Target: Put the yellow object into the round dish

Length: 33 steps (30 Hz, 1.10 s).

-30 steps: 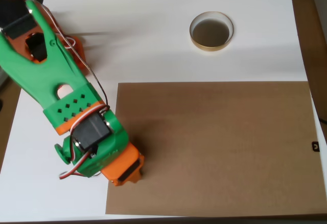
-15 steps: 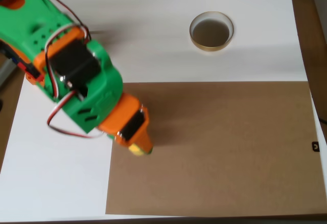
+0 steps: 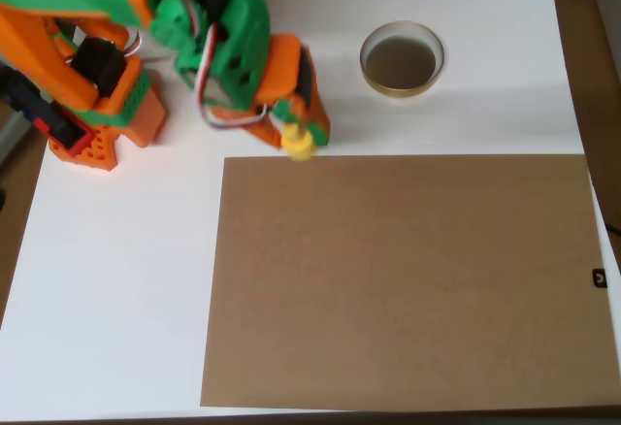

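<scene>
In the overhead view my green and orange gripper [image 3: 299,134] is shut on the yellow object [image 3: 298,142], a small bright yellow piece that sticks out below the fingertips. It hangs over the white table just above the top edge of the brown sheet. The round dish [image 3: 402,59], shallow with a tan-gold rim and dark bottom, sits on the white table up and to the right of the gripper, about a hand's width away. Nothing lies in the dish.
A large brown sheet [image 3: 408,279] covers the lower right of the white table [image 3: 107,279]. The arm's orange base [image 3: 92,119] stands at the upper left. The table's right edge meets a brown floor strip.
The arm has swung up and to the right, carrying the yellow object from the brown sheet's left edge to just above its top edge, nearer the dish.
</scene>
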Available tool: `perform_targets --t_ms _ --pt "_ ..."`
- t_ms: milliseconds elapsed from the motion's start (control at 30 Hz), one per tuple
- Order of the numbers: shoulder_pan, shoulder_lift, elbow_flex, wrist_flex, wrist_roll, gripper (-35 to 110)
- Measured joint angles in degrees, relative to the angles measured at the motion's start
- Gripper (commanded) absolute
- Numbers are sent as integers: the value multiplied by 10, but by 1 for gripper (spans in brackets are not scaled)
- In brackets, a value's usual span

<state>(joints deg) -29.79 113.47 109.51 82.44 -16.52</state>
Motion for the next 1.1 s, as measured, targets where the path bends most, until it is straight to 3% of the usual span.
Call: perform_targets --t_ms 500,1100 --pt "-265 -110 -8 40 -4 0" --pt "-319 -328 -249 31 33 0"
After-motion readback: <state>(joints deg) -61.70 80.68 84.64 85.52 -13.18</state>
